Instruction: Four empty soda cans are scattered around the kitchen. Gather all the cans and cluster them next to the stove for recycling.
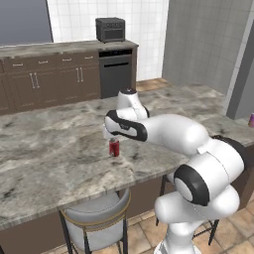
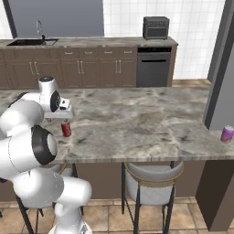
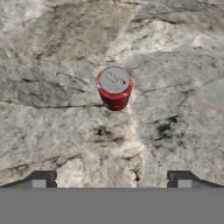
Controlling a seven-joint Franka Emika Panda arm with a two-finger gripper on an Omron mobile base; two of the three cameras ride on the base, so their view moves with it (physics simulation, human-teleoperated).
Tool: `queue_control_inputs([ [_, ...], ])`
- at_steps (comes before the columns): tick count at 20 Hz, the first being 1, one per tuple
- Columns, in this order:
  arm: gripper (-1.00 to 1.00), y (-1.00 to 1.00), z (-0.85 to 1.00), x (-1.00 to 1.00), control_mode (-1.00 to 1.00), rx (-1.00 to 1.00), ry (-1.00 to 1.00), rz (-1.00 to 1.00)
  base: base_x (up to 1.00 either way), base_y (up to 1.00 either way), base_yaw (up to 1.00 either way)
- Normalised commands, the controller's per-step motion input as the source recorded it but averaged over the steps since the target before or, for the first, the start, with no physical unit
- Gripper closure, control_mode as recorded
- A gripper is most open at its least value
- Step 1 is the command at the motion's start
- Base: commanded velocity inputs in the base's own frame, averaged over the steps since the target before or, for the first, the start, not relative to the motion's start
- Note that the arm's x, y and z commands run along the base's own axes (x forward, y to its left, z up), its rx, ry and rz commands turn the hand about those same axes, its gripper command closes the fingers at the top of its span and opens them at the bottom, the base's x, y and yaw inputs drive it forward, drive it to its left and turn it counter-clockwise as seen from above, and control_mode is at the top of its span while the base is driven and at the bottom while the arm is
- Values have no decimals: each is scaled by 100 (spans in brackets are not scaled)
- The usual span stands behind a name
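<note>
Left and right base views: from behind the arm on either side, facing forward and down, sharing the marble counter (image 1: 59,149) and the red can (image 1: 114,147) standing on it. Hand view: close above, looking straight down onto the can's lid.
</note>
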Motion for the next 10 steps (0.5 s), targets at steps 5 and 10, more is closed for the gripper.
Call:
queue_control_inputs([
  [5, -100, 0, -16, 3, -100, 0, 0, 0, 0, 0, 0],
  [10, -100, 0, -17, 1, -100, 0, 0, 0, 0, 0, 0],
])
